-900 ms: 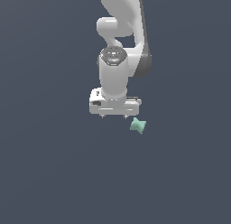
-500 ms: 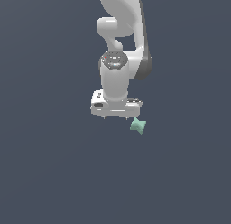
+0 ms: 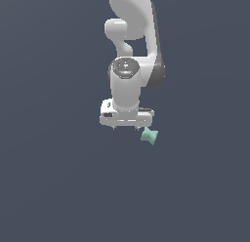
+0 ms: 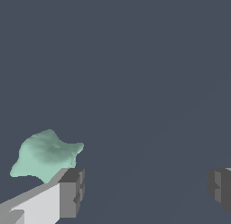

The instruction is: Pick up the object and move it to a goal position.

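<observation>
The object [image 3: 149, 136] is a small mint-green bow-tie piece lying on the dark grey floor, just off the exterior view's right end of my white gripper [image 3: 125, 128]. In the wrist view the object [image 4: 45, 154] lies outside the jaws, beside one grey fingertip [image 4: 72, 191]. The other fingertip [image 4: 220, 188] is far across, so the jaws stand wide open with nothing between them. My gripper [image 4: 145, 189] points down, close above the floor.
The white arm [image 3: 133, 36] rises behind the gripper to the picture's top. A plain dark grey floor [image 3: 58, 187] lies all round.
The gripper has shifted slightly toward the exterior view's right and lower in the picture. The object has stayed in place. The jaws remain open.
</observation>
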Robot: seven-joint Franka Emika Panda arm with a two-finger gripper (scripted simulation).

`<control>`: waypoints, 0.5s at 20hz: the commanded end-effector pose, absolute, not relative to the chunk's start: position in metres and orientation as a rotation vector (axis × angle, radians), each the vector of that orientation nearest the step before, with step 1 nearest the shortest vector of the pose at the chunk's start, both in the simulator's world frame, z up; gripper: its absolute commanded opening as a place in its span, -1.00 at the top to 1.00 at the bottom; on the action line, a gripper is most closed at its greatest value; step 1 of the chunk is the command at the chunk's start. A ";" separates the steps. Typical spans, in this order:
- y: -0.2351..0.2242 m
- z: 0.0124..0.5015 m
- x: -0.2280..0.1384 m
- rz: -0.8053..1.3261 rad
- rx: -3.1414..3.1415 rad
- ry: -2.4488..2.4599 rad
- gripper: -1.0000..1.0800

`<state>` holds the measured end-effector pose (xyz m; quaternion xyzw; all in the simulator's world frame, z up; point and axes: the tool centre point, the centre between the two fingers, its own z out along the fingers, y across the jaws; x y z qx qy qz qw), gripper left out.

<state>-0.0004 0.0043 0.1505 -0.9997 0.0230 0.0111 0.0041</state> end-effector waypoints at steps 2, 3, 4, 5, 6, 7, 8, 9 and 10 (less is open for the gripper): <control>0.007 0.149 -0.001 0.035 -3.134 0.025 -0.92; 0.009 0.148 -0.001 0.034 -3.134 0.004 -0.92; 0.010 0.147 -0.001 0.034 -3.135 -0.019 -0.92; 0.012 0.146 -0.001 0.034 -3.135 -0.045 -0.92; 0.014 0.145 -0.002 0.034 -3.135 -0.074 -0.92; 0.016 0.144 -0.002 0.034 -3.135 -0.105 -0.92; 0.018 0.143 -0.002 0.033 -3.134 -0.139 -0.92; 0.020 0.142 -0.003 0.033 -3.133 -0.175 -0.92; 0.023 0.141 -0.003 0.033 -3.131 -0.215 -0.92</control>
